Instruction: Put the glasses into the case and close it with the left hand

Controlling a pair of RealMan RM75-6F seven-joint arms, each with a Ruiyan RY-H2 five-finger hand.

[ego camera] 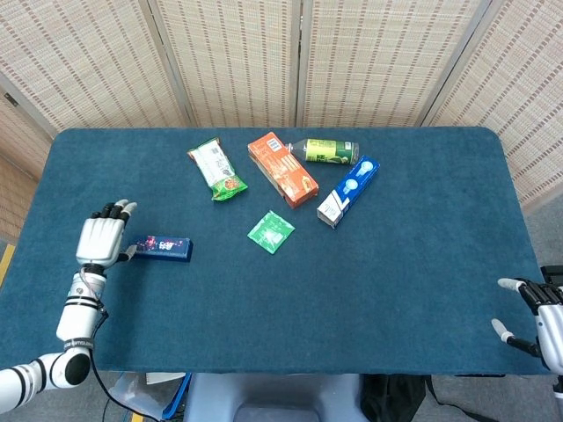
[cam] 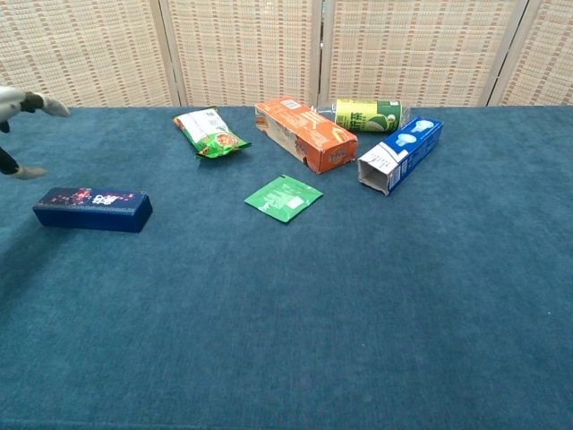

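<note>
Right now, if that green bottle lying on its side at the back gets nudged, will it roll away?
The green bottle lies on its side and looks round, so it could probably roll. The orange box and blue box sit close on either side, likely stopping it early. The cloth-covered table probably slows it too.

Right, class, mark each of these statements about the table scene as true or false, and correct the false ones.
1. The left hand grips the dark blue case. False: its fingers are spread and it holds nothing; the case lies on the table beside it.
2. The dark blue case is closed. True.
3. The green sachet lies on top of the orange box. False: it lies flat on the table, apart from the box and nearer the robot.
4. The blue box has an open end facing the robot. True, as the chest view shows.
5. The right hand holds the green bottle. False: it is open at the table's near right edge, far from the bottle.
</note>
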